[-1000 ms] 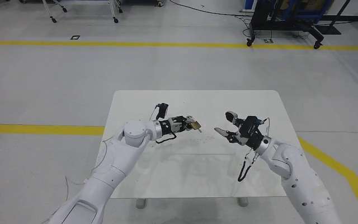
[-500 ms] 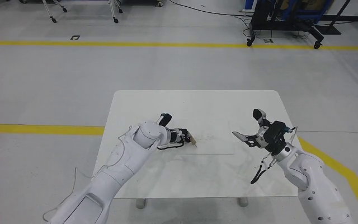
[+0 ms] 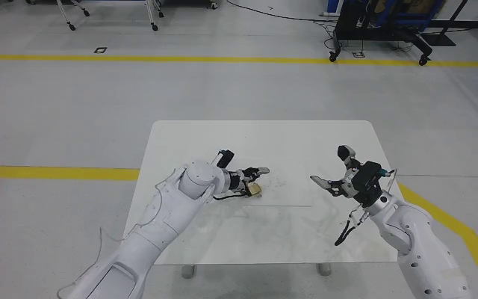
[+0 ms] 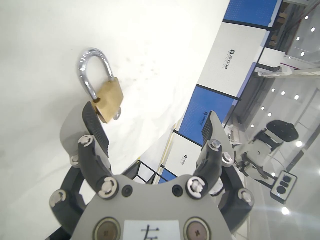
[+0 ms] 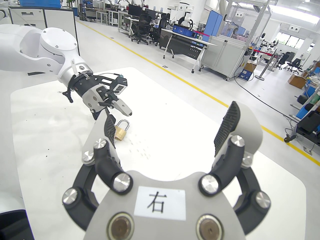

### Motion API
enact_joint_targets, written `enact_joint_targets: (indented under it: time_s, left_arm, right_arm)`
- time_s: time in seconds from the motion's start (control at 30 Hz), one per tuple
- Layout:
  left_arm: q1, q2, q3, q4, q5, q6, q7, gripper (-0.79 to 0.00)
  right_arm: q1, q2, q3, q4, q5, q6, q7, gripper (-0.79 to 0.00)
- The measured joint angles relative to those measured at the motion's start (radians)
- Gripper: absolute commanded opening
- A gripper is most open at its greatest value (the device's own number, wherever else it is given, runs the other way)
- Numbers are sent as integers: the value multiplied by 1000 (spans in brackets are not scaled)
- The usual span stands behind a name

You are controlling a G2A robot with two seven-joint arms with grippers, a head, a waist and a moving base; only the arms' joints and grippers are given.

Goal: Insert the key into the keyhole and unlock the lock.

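Left gripper (image 4: 150,112) stood wide open, holding nothing, low over the table (image 4: 37,26). Just past 1 of its fingertips (image 4: 93,123) lay the padlock (image 4: 108,101), flat on the white top. Whether that tip touched the brass corner I could not tell. At the body's near end a small silvery stub stuck out, which I took for the key (image 4: 117,114) seated in the keyhole, though it was too small to be sure. The shackle (image 4: 86,83) arched away from me, and I could not tell whether it was latched or free.

I judged the lock small, dense and rigid, with smooth brass faces apt to skid on the table. I would pinch it across the 2 flat faces of the body and leave the key end clear. The key looked thin and light, best taken by its flat head. Farther off, well apart across the table, the right gripper (image 3: 328,166) hung spread wide and empty.
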Motion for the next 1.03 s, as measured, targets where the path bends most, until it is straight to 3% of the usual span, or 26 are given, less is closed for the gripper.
enact_joint_targets:
  time_s: [0.2,0.33,0.53,0.63,0.9,1.03]
  left_arm:
    - [106,54,-104,-253,148,-25,87,0]
    - [216,95,-172,-492,363,-23,175,0]
    - [320,135,-221,-755,715,33,242,0]
    - [341,139,-213,-798,856,37,286,0]
    - [342,139,-215,-794,840,35,285,0]
    - [392,149,-269,-785,905,-3,331,0]
  right_arm:
    - [0,0,0,0,0,0,0,0]
    - [-1,-1,7,-6,4,24,-8,0]
    - [-60,-4,79,-32,38,96,-125,0]
    - [-84,-4,104,-40,43,89,-163,0]
    - [-82,-4,102,-40,42,92,-158,0]
    - [-81,-17,91,-42,30,147,-118,0]
